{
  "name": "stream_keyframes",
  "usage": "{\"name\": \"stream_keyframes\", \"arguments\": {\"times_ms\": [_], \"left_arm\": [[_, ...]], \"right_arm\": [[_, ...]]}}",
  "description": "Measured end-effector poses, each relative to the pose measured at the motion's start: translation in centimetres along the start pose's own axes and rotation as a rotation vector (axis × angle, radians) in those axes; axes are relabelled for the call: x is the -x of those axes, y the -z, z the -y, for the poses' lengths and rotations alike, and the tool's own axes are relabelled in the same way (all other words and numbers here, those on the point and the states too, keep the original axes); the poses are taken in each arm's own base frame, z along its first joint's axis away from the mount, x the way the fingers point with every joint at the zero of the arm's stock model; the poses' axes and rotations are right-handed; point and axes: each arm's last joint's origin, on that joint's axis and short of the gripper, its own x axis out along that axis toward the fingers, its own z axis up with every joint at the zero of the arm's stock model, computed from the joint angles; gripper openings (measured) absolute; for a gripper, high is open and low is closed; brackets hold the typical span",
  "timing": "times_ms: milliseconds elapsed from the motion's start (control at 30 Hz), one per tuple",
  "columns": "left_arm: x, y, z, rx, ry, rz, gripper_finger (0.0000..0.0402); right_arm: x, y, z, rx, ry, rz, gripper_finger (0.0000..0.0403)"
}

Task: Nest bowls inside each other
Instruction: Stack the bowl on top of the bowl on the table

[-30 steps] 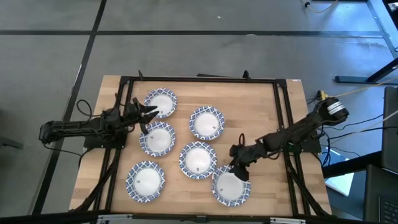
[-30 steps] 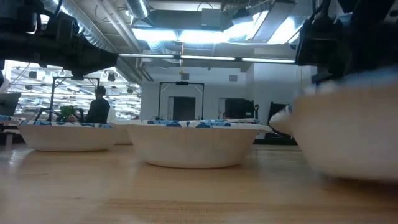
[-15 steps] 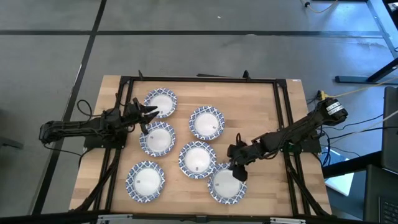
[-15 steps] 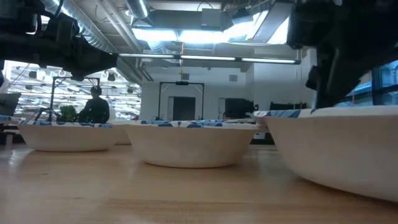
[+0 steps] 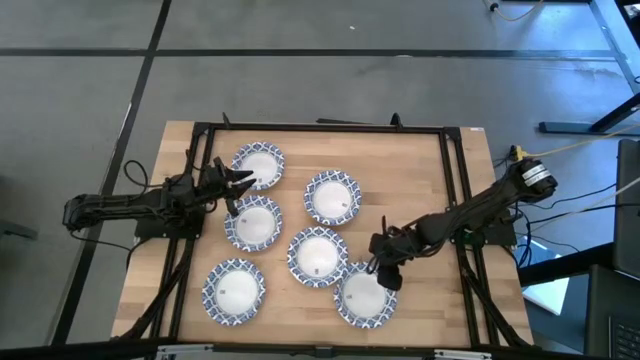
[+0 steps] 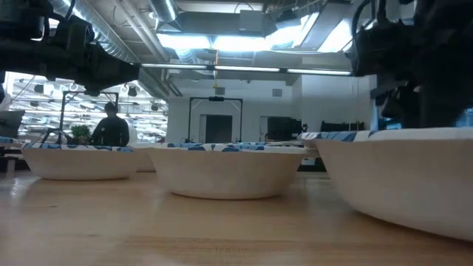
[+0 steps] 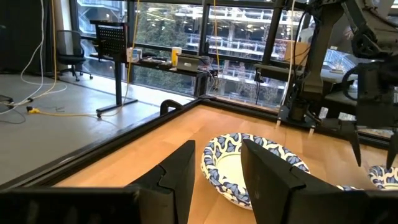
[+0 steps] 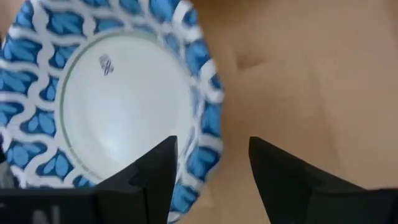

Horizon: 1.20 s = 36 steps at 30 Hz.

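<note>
A: On the light wooden table [image 5: 420,180], how are the 6 round white bowls with blue-and-white patterned rims lying?

B: They are sitting in a loose cluster, all upright. The back left bowl [image 5: 258,164] and the back right bowl [image 5: 332,197] are lying farthest from the front edge, the middle left bowl [image 5: 253,222] and the middle right bowl [image 5: 318,256] between, and the front left bowl [image 5: 235,290] and the front right bowl [image 5: 365,297] nearest it.

A: And the 2 dark arms?

B: The right gripper [image 5: 385,275] is hanging over the back rim of the front right bowl, fingers [image 8: 155,174] spread apart, gripping nothing. The left gripper [image 5: 238,186] is waiting between the back left and middle left bowls, fingers [image 7: 180,171] parted too.
</note>
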Motion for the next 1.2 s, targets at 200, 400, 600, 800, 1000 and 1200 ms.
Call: {"name": "stream_keyframes", "arguments": {"times_ms": [200, 400, 600, 800, 1000, 1200], "left_arm": [[0.0, 0.0, 0.0, 0.000, 0.000, 0.000, 0.0124], [0.0, 0.0, 0.0, 0.000, 0.000, 0.000, 0.0124], [0.0, 0.0, 0.0, 0.000, 0.000, 0.000, 0.0124], [0.0, 0.0, 0.0, 0.000, -0.001, 0.000, 0.0124], [0.0, 0.0, 0.0, 0.000, -0.001, 0.000, 0.0124], [0.0, 0.0, 0.0, 0.000, 0.000, 0.001, 0.0124]], "right_arm": [[-1.6, 0.2, 0.0, -0.027, -0.008, -0.069, 0.0196], [-2.4, 0.3, 0.0, -0.049, -0.022, -0.104, 0.0137], [-2.4, 0.2, -0.1, -0.048, -0.049, -0.117, 0.0031], [-2.3, 0.2, 0.0, -0.052, -0.062, -0.128, 0.0013], [-1.4, -0.6, 0.7, -0.083, -0.064, -0.099, 0.0007], [1.5, -1.4, 1.9, -0.102, -0.068, -0.049, 0.0004]]}}
